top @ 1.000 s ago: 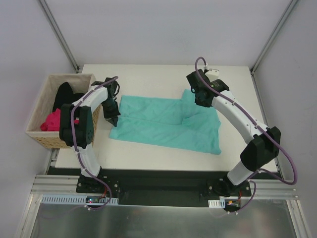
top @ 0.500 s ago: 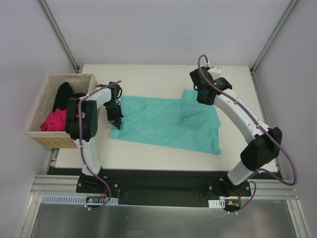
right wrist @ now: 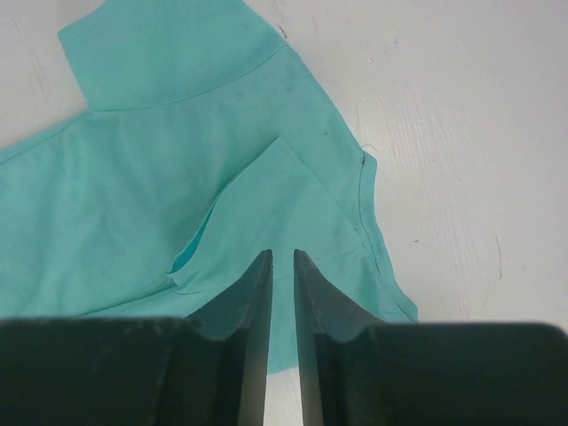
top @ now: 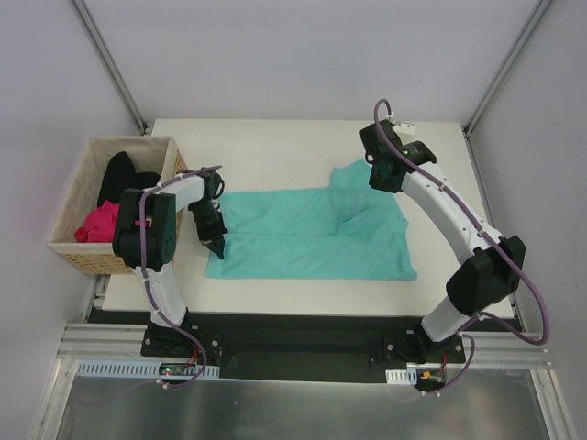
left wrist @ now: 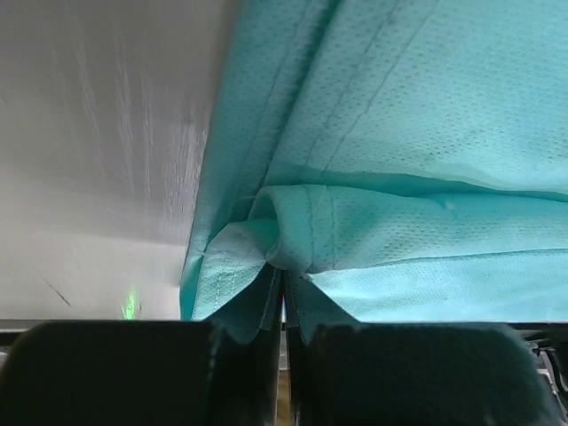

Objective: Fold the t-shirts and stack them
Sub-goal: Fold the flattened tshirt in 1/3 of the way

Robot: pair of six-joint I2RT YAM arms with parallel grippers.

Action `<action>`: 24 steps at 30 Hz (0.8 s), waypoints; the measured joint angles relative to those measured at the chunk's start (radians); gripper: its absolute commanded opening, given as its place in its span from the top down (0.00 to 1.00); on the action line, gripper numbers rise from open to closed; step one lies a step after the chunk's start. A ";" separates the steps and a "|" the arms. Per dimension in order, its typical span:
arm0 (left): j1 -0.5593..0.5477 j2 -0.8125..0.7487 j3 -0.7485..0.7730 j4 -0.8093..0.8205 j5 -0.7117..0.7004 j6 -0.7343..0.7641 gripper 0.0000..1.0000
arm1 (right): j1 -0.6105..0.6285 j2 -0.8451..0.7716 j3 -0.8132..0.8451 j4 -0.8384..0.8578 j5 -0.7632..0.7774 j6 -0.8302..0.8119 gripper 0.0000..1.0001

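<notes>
Pink shirt (top: 96, 223) and black shirt (top: 119, 176) are kept in basket (top: 64, 247) beside worktop (top: 275, 147). Teal shirt (top: 312, 238) is spread on worktop, left edge pinched in clenched left hand (left wrist: 282, 282). Right hand (right wrist: 282, 259) is empty.

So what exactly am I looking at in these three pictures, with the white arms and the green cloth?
These are two robot arms bolted to the near edge of a table. The wide picture looks down from above. The other two come from small cameras on each wrist, so each shows the tip of its own arm as dark shapes at the bottom. A teal t-shirt lies spread on the table. The left fingers are shut on its edge, and the right fingers are empty above the other end. A wicker basket beside the table holds a pink shirt and a black shirt.
</notes>
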 measured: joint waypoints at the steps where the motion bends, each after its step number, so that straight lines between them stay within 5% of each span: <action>1: -0.004 -0.010 -0.014 -0.002 0.000 -0.005 1.00 | -0.002 0.000 0.000 0.001 -0.006 -0.003 0.82; 9: -0.085 -0.074 -0.111 -0.011 -0.008 -0.063 1.00 | -0.018 -0.004 -0.006 0.019 -0.046 -0.019 0.81; 16: -0.145 -0.136 -0.162 -0.035 -0.023 -0.109 0.90 | -0.033 -0.031 -0.061 0.035 -0.071 -0.029 0.66; 24: -0.146 -0.249 -0.004 -0.134 -0.087 -0.141 0.89 | -0.043 -0.031 -0.068 0.053 -0.099 -0.054 0.59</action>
